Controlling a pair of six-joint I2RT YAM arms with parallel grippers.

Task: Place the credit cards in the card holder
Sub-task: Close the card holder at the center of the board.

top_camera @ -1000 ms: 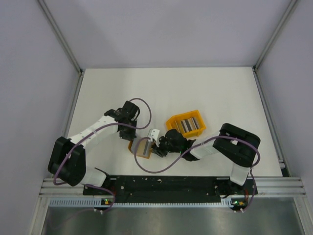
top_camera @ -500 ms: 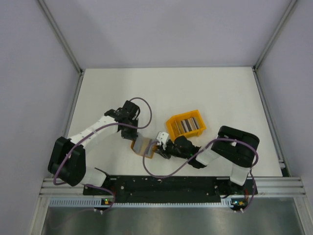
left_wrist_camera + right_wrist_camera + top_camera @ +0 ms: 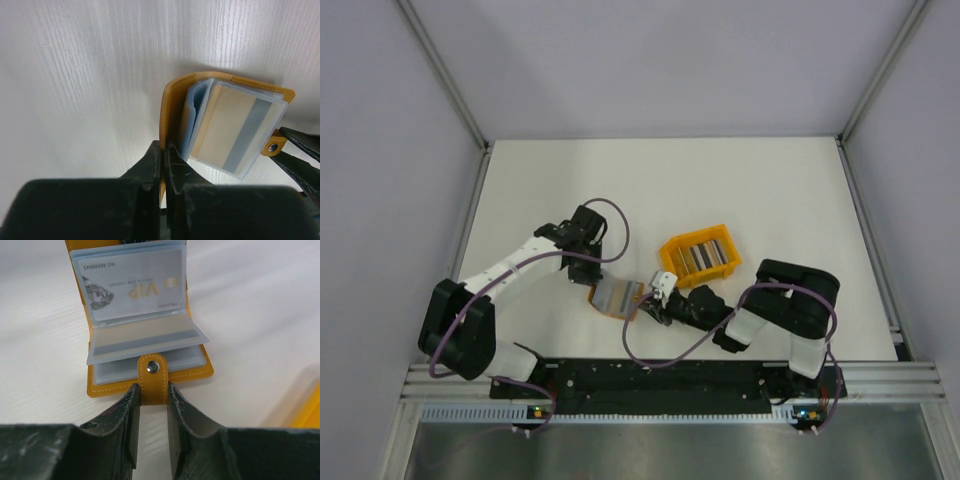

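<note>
The mustard-orange card holder (image 3: 617, 297) lies open on the table between the two arms, its clear sleeves fanned out. One sleeve holds a white VIP card (image 3: 135, 287); another holds a card with a grey stripe (image 3: 235, 132). My left gripper (image 3: 163, 146) is shut on the edge of the holder's cover (image 3: 167, 115). My right gripper (image 3: 152, 390) is shut on the sides of the clasp tab (image 3: 152, 377), and shows in the top view as the right gripper (image 3: 655, 300). More credit cards (image 3: 700, 257) stand in a striped row behind the holder.
The cards stand in a bright orange bin (image 3: 670, 250), just behind and to the right of the right gripper; its corner (image 3: 311, 410) shows at the right wrist view's edge. Grey walls enclose the white table on three sides.
My right gripper has drawn back to the right with its jaws narrowed onto the clasp tab, and the holder has stayed open so the sleeves show. The left gripper has stayed put.
</note>
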